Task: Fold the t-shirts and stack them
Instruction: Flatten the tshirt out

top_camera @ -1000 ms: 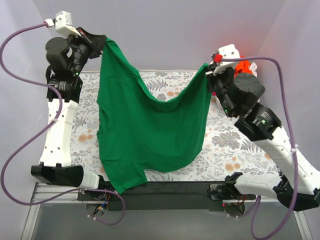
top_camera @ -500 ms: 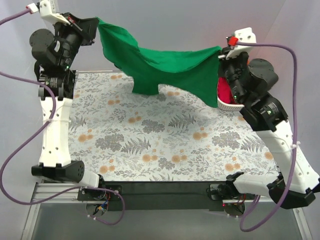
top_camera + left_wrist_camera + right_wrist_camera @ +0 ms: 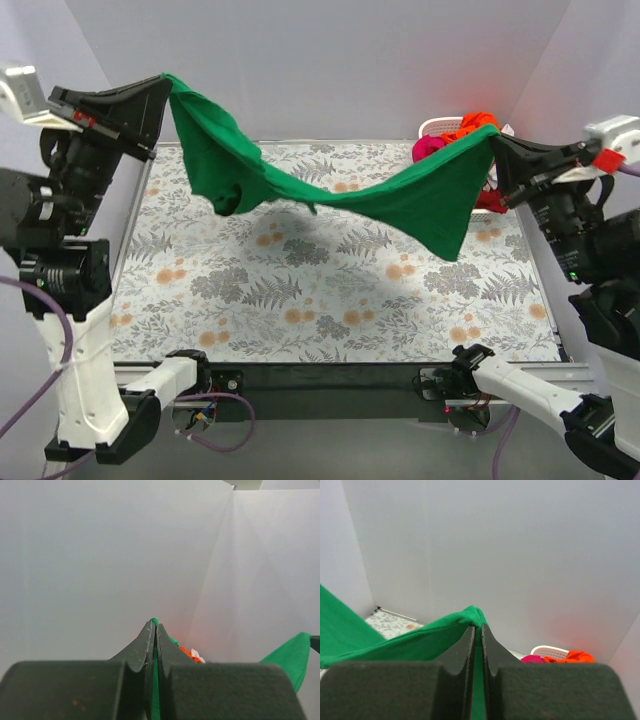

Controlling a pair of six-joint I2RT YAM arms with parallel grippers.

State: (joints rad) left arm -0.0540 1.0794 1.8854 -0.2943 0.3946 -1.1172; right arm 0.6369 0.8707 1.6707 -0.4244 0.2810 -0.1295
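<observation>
**Left end effector** [image 3: 165, 84]: upper left of the overhead frame, raised high above the desk [image 3: 330, 300]. My fingers are pressed together on one end of the green shirt [image 3: 330, 195]. In the wrist view a thin strip of green runs between them and a nub of cloth pokes past the tips. The side wall is close behind this arm.

**Right end effector** [image 3: 497, 142]: upper right of the frame, also raised. It pinches the shirt's other end, and a fold of green wraps over my fingertips in the wrist view. The right wall is close beside this arm.

**Green shirt**: strung between my two end effectors across the upper half of the frame, sagging in the middle.
- A bunched fold hangs just below the left grip.
- A pointed flap hangs below the right grip, and its tip is the shirt's lowest edge.
- No edge that I can see touches the desk. The floral cover shows beneath the whole span, with a soft shadow near the centre.

**Desk**: floral surface, with a black strip along the near edge at the bottom of the frame.

**Basket** [image 3: 434, 126]: far right corner of the desk, partly behind the shirt's right end.
- An orange shirt [image 3: 478, 121] is heaped on top.
- A pink shirt [image 3: 428, 149] is at its left side.
- Some red cloth [image 3: 487, 198] shows lower down, mostly hidden.
</observation>
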